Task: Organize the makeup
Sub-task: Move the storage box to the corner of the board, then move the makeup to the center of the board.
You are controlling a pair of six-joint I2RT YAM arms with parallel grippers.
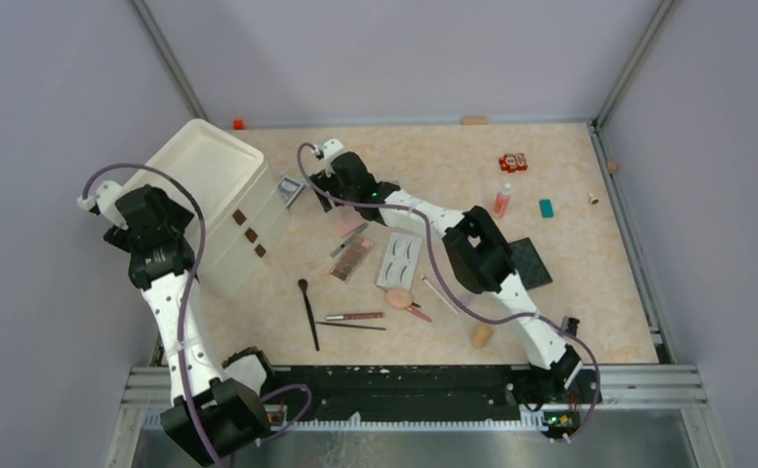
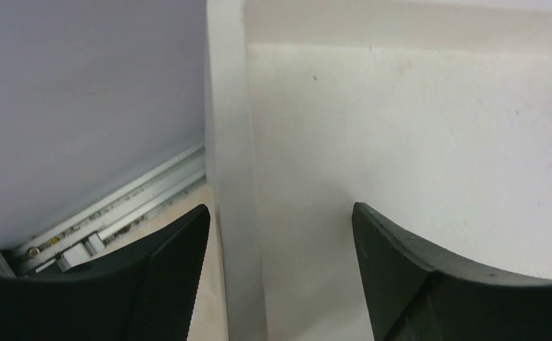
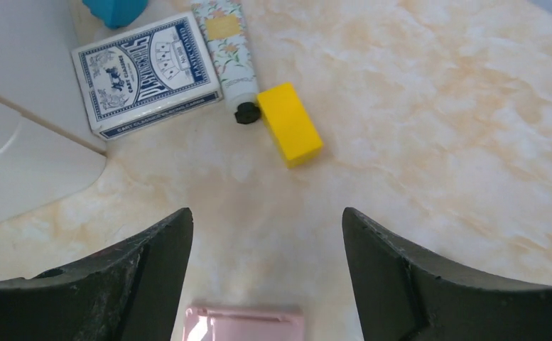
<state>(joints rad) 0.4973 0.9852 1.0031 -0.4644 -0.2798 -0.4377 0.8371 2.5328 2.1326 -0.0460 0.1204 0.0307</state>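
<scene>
Right wrist: pink compact (image 3: 244,323) lies on table below open right claw (image 3: 266,214).

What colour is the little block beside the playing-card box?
Bright yellow. The small rectangular block shows best in the right wrist view.

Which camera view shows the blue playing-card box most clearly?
The right wrist view: the blue playing-card box lies whole, its print readable, near a yellow block. The top external view shows it only as a small patch next to the white drawer unit. The left wrist view does not show it.
</scene>
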